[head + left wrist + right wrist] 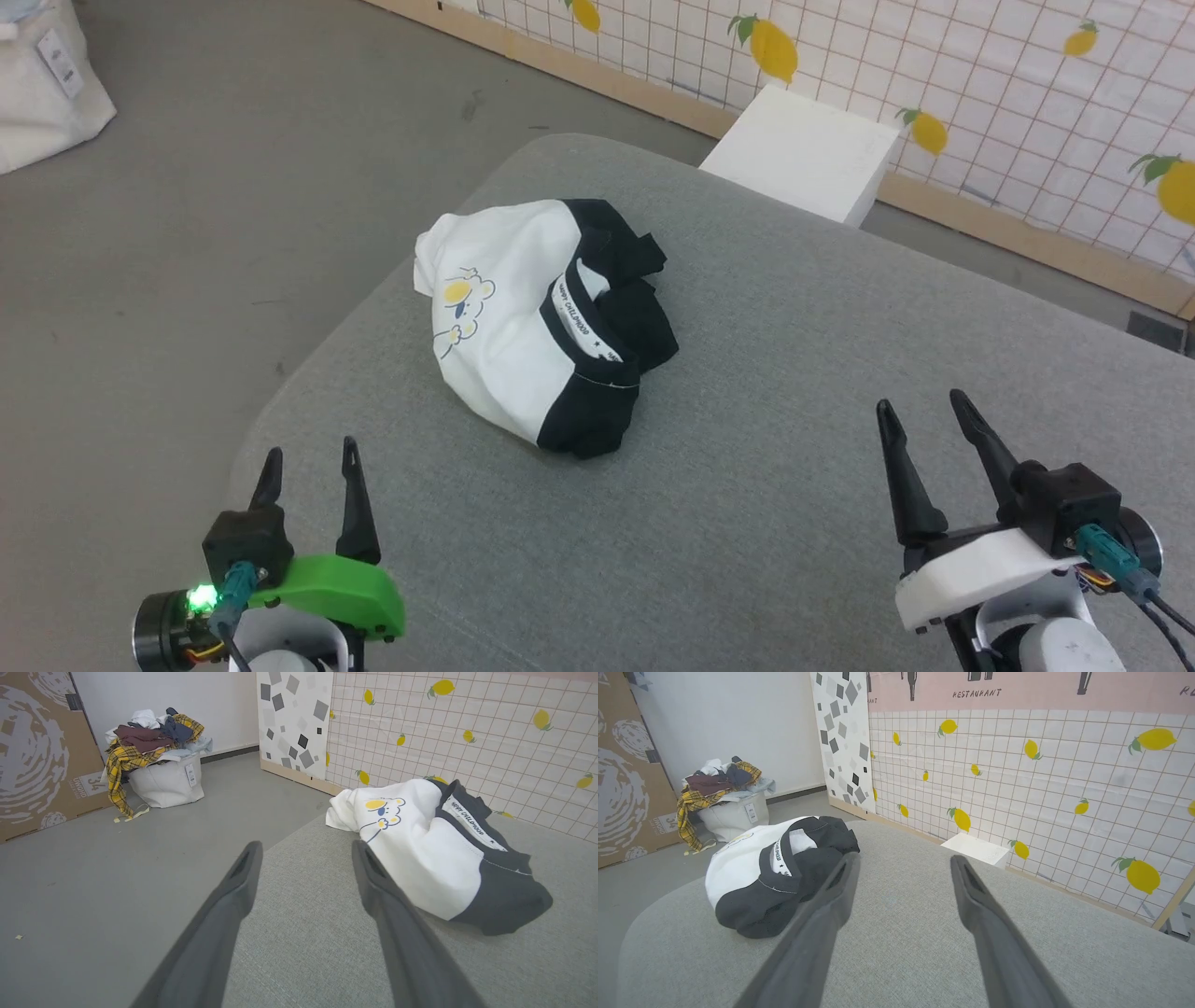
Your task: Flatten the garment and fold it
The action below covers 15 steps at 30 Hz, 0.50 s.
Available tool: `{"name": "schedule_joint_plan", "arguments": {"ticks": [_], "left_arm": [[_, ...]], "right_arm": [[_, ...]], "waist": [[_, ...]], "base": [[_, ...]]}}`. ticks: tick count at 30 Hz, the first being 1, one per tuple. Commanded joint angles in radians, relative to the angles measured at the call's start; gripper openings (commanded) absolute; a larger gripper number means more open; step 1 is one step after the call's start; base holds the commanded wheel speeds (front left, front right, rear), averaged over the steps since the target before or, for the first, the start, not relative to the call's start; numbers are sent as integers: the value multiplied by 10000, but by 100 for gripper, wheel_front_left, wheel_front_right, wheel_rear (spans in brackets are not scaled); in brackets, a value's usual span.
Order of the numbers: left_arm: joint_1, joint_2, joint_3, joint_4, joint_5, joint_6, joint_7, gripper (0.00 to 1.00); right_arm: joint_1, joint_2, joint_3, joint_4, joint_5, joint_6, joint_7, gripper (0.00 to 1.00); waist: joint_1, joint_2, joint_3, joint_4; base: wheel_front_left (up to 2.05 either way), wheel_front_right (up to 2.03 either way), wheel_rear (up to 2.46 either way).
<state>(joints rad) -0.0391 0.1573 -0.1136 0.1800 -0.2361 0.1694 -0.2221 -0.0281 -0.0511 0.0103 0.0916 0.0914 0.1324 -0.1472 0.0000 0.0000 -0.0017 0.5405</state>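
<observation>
The garment (523, 345) is lying bunched up on the grey padded top (747, 523), well apart from both grippers.
The left gripper (311, 448) is hovering, fingers spread and empty; the collar band (472, 823) is showing "HAPPY CHILDHOOD"; the right gripper (920, 401) is hovering, likewise spread; the wall banner (976, 693) is reading "RESTAURANT".

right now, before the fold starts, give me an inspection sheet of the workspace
surface: grey padded table, the job's one thing lying on it
job's things: T-shirt crumpled in a heap, collar band showing, not yet flattened
clutter: nothing seen
tools: left tool and right tool both open, apart from the T-shirt
cables: short plugged cables at both tool bases, none on the table
surroundings: basket heaped with clothes on the floor; white box by the lemon-print wall
</observation>
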Motion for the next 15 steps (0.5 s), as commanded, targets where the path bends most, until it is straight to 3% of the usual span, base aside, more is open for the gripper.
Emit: {"name": "schedule_joint_plan", "arguments": {"ticks": [1,7,15], "left_arm": [[-177,73,-37,41,-131,97,-114,100],[-527,275,23,184,-520,18,-56,100],[-2243,839,524,914,-1771,-499,1279,100]], "right_arm": [[-192,6,30,42,96,-15,-83,100],[-399,8,181,30,121,-16,-123,100],[-1241,9,626,-221,-119,-17,-80,100]], "waist": [[0,0,70,15],[0,0,399,-299],[0,0,1854,-2011]], "base": [[0,0,0],[0,0,0],[0,0,0]]}}
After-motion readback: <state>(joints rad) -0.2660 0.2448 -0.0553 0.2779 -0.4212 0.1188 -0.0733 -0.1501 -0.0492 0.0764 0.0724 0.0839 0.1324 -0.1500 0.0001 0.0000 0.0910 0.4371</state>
